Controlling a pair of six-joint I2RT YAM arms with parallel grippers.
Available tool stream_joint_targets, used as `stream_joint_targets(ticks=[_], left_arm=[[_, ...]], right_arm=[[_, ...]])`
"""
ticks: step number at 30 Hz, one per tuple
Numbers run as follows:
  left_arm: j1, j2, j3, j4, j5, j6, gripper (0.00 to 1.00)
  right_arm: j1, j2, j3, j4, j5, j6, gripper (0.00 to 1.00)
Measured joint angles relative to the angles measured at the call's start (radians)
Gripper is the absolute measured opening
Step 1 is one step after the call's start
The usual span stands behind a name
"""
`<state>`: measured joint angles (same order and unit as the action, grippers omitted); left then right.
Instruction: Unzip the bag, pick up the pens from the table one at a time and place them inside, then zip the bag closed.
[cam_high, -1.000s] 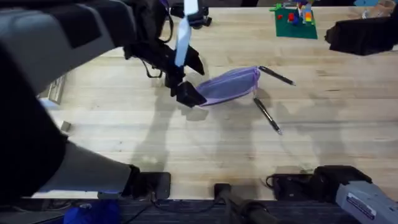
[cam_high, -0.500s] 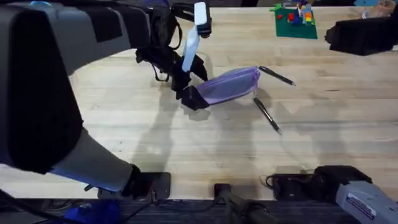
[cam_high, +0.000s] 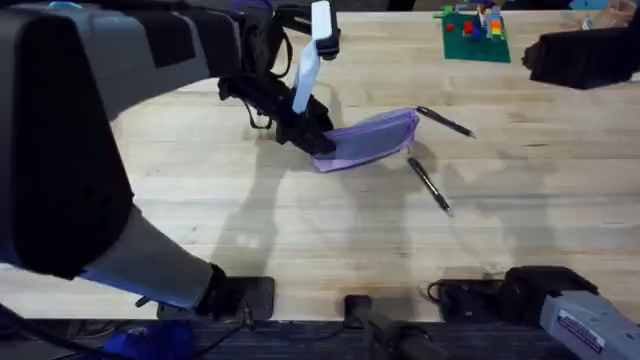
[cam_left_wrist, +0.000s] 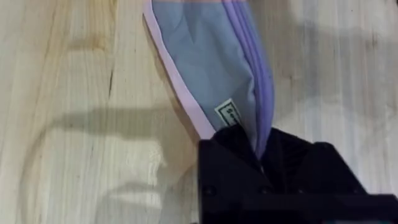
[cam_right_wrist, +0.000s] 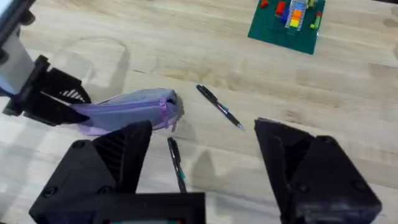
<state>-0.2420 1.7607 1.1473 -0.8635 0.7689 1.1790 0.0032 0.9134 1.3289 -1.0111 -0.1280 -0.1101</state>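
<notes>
Wooden table (cam_high: 300, 240): one bag (cam_high: 368, 139) pinched by left tool (cam_high: 318, 143), two pens (cam_high: 430, 186); right tool (cam_right_wrist: 202, 155) spread.

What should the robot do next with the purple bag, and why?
Probably the left gripper should hold its end of the bag steady while the right gripper, jaws wide open and hanging back from the bag, comes in for the zipper. The left jaws are shut on the bag's end, the zipper edge looks closed, and both pens lie on the table beside it.
</notes>
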Motion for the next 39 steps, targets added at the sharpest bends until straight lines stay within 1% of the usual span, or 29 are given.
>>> stream_joint_targets(ticks=[1, 3, 21, 29, 35, 39], left_arm=[[0.000, 0.000, 0.000, -0.001, 0.000, -0.001, 0.076], [-0.001, 0.000, 0.000, -0.004, 0.000, 0.000, 0.051], [-0.002, 0.000, 0.000, -0.004, -0.001, 0.000, 0.043], [-0.002, 0.000, 0.000, -0.004, -0.001, 0.000, 0.043], [-0.002, 0.000, 0.000, -0.004, -0.001, 0.000, 0.043], [-0.002, 0.000, 0.000, -0.004, -0.001, 0.000, 0.043]], right_arm=[[0.000, 0.000, 0.000, 0.000, 0.000, 0.000, 0.996], [0.000, 0.000, 0.000, 0.000, 0.000, 0.000, 0.996], [0.000, 0.000, 0.000, 0.000, 0.000, 0.009, 0.996], [0.000, 0.000, 0.000, -0.028, 0.000, 0.134, 0.996], [0.000, 0.000, 0.000, -0.099, 0.000, 0.262, 0.996], [0.000, 0.000, 0.000, -0.137, 0.000, 0.307, 0.996]])
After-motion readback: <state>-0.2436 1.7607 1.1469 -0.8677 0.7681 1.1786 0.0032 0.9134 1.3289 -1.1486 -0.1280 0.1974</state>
